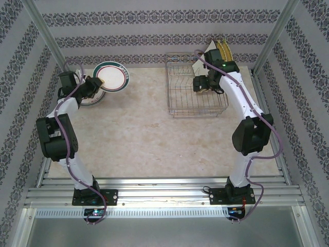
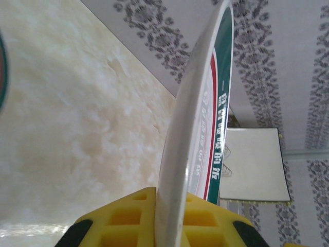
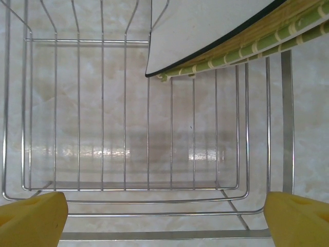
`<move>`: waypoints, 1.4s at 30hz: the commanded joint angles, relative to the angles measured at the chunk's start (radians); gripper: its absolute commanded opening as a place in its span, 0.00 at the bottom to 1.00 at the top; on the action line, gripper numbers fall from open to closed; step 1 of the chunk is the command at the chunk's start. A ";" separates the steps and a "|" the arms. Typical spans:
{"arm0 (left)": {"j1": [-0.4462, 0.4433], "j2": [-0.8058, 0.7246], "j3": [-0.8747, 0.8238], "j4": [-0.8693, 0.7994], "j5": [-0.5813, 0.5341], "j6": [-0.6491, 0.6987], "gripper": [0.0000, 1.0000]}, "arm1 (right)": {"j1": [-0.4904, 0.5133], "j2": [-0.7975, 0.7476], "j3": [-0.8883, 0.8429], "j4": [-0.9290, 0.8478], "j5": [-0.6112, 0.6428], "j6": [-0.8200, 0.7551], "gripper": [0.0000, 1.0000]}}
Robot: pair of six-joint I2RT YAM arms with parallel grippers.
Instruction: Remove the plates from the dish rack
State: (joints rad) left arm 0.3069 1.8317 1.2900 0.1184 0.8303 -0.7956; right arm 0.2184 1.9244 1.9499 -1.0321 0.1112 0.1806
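- The green-banded plate (image 1: 112, 76) is round and white in the middle, with a green rim band and a thin red line inside it.
- The left gripper (image 1: 96, 83) is clenched on this plate's rim. The left wrist view shows the plate edge-on between the yellow fingers (image 2: 121, 218).
- In the top view it sits at the far left of the desk (image 1: 139, 134), overlapping another round plate (image 1: 90, 100) that lies flat there. I cannot tell whether the two touch.
- The dish rack (image 1: 198, 95), made of silver wire, stands at the far right of the desk.
- A white square plate (image 3: 205, 31) and yellow-green woven plates (image 3: 267, 36) lean in the rack's far right corner.
- The right gripper (image 1: 199, 85) hangs released, jaws wide, above the rack's wire floor, near those plates.
- The middle of the desk lies open between the arms, and the patterned back wall is close behind the rack and the round plates.
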 commanded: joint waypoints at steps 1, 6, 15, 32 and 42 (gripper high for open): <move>0.054 -0.039 -0.026 0.017 -0.034 0.012 0.00 | -0.004 0.022 0.027 -0.030 0.025 -0.017 0.98; 0.118 -0.057 -0.078 0.022 -0.107 0.001 0.00 | -0.004 0.031 0.022 -0.020 0.018 -0.018 0.98; 0.180 -0.041 -0.117 0.056 -0.140 -0.018 0.00 | -0.004 0.057 0.043 -0.040 0.027 -0.024 0.98; 0.205 0.090 -0.042 0.046 -0.212 0.008 0.00 | -0.007 0.035 -0.010 -0.044 0.031 -0.032 0.98; 0.208 0.158 0.003 0.020 -0.239 0.024 0.00 | -0.008 0.035 0.006 -0.057 0.030 -0.037 0.98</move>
State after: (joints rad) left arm 0.4995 1.9701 1.2533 0.1268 0.5999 -0.7929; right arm 0.2180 1.9667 1.9537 -1.0611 0.1200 0.1562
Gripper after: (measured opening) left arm 0.087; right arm 0.979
